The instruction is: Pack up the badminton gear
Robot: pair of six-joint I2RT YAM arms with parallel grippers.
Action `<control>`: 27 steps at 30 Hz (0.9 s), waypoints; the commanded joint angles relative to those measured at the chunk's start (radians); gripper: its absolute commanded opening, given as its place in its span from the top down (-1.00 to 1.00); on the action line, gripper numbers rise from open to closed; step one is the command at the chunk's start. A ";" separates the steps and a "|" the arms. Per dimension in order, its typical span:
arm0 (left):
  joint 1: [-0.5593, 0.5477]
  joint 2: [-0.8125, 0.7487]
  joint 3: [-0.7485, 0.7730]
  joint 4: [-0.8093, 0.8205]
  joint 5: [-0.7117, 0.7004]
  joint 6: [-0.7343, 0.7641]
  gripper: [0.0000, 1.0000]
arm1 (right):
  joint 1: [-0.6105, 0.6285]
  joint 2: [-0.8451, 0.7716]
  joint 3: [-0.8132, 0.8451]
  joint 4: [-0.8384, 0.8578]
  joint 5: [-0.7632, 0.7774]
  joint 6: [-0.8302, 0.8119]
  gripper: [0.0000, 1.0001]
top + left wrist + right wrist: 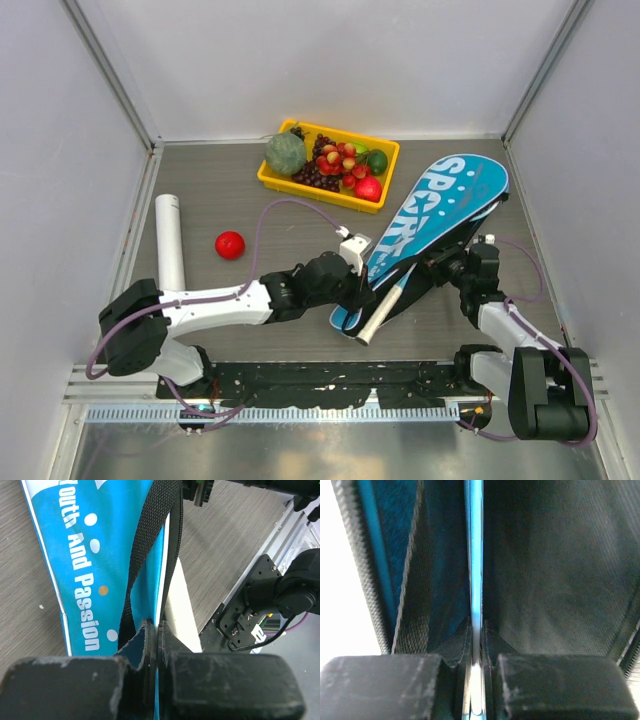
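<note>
Two grippers worked the blue bag (440, 215), lying right of centre, racket (383, 308) handle poking from its near end. Step judged: sliding racket in. Left gripper (154, 632) pinched shut on bag's edge; right gripper (476, 630) clamped on thin light-blue rod, likely the racket shaft. Next: push deeper, keeping mouth held. White tube (168, 240) lay far left.

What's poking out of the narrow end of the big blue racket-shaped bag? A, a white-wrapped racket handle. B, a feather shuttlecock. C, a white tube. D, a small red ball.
A: a white-wrapped racket handle juts from the near, narrow end of the big blue racket-shaped bag, while the small red ball and the white tube lie apart, off to the left.
</note>
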 commanded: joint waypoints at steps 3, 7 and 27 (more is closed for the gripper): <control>-0.035 -0.068 -0.019 0.076 0.044 -0.044 1.00 | -0.017 0.020 -0.006 0.173 0.216 0.069 0.90; -0.046 -0.084 -0.050 0.086 -0.013 -0.070 1.00 | -0.017 0.075 -0.010 0.239 0.265 0.100 0.90; -0.069 -0.035 -0.091 0.124 -0.071 -0.150 1.00 | -0.015 0.204 0.045 0.271 0.256 0.121 0.15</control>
